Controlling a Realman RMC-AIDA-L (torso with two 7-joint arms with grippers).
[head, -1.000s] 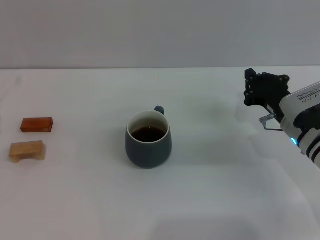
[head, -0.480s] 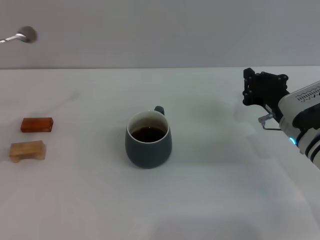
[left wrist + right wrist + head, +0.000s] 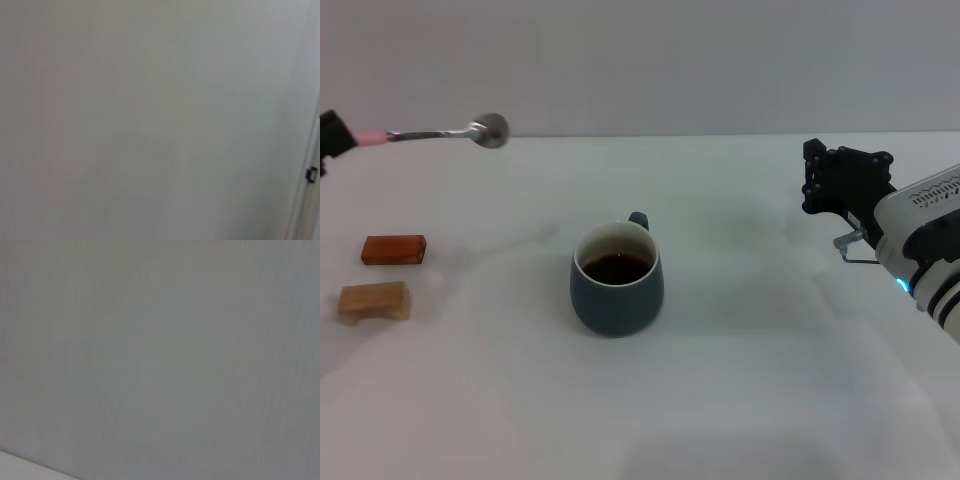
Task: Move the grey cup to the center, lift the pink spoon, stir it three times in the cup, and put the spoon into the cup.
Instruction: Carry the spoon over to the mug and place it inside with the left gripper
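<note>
The grey cup point(image 3: 616, 278) stands upright mid-table in the head view, with dark liquid inside and its small handle turned to the far side. High at the left edge, the pink spoon point(image 3: 430, 133) hangs level in the air, its silvery bowl pointing toward the cup. My left gripper point(image 3: 330, 135) is shut on the spoon's pink handle, and only a dark tip of it shows. The spoon is well left of the cup and above it. My right gripper point(image 3: 845, 180) hovers over the table at the right, away from the cup. Both wrist views show only a blank pale surface.
An orange-brown block point(image 3: 393, 249) and a tan block point(image 3: 375, 301) lie on the white table point(image 3: 740, 380) at the left, below the spoon. The right arm's white body point(image 3: 925, 240) fills the right edge.
The spoon has come in from the left edge, moving right and lower, and its pink handle and the left gripper now show. The cup and the right arm have hardly moved.
</note>
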